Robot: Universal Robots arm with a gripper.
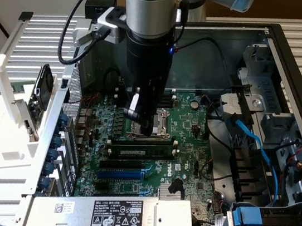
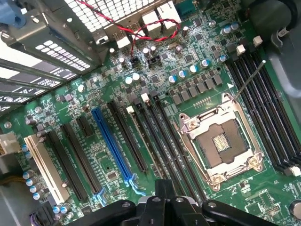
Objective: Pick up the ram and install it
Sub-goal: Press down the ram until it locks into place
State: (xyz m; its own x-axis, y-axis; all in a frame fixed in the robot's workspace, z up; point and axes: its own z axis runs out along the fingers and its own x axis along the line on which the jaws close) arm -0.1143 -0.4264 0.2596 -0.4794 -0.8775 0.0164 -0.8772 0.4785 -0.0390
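The gripper [image 2: 164, 190] sits closest in the wrist view, its dark fingers pressed together with nothing seen between them. In the exterior view the gripper [image 1: 147, 128] hangs low over the board [image 1: 193, 152], just above the socket [image 1: 164, 127]. The ram [image 1: 141, 151] lies flat along a black slot just beside the socket, on the side towards the blue slot [image 1: 124, 172], apart from the fingertips. The wrist view shows the open socket [image 2: 218, 143] flanked by long black slots, the blue slot [image 2: 113, 146] further out. A labelled grey box [image 1: 119, 218] covers the board's near edge.
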